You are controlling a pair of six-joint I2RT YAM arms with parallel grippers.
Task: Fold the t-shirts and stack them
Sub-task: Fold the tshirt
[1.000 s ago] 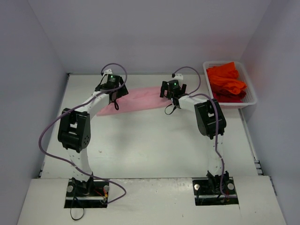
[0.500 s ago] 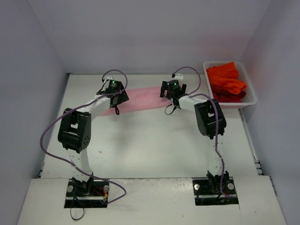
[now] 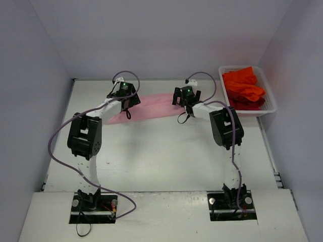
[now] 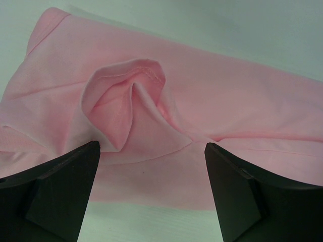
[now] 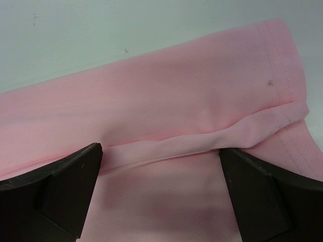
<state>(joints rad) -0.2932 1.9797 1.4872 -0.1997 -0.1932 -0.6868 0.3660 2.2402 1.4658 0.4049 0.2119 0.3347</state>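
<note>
A white mesh basket (image 3: 270, 105) stands at the far right corner of the table, close to the right wall. It holds a crumpled heap of orange-red t-shirts (image 3: 244, 86) that fills most of it and rises a little above the rim. How many lie in the heap cannot be told.

Plain pale walls (image 3: 161, 35) close the space at the back and on both sides. The table (image 3: 161, 161) is white and matte. The two arm bases are bolted to a white board along its near edge, and grey-purple cables loop along both arms.

The light pink t-shirt (image 3: 156, 106) lies as a long flat band across the far middle of the table, well apart from the basket. Its left end is under the left arm's wrist and its right end under the right arm's wrist.

The left gripper (image 4: 151, 150) hangs low over the cloth with its jaws spread wide and nothing clamped between them. Just ahead of it a hemmed edge of the pink cloth stands up in a small rounded pucker (image 4: 126, 101).

The right gripper (image 5: 161, 150) is likewise spread wide over the shirt, holding nothing. A narrow raised ridge (image 5: 202, 143) of cloth runs between its fingers toward a stitched hem at the right. Whether either gripper's fingertips touch the cloth cannot be told.
</note>
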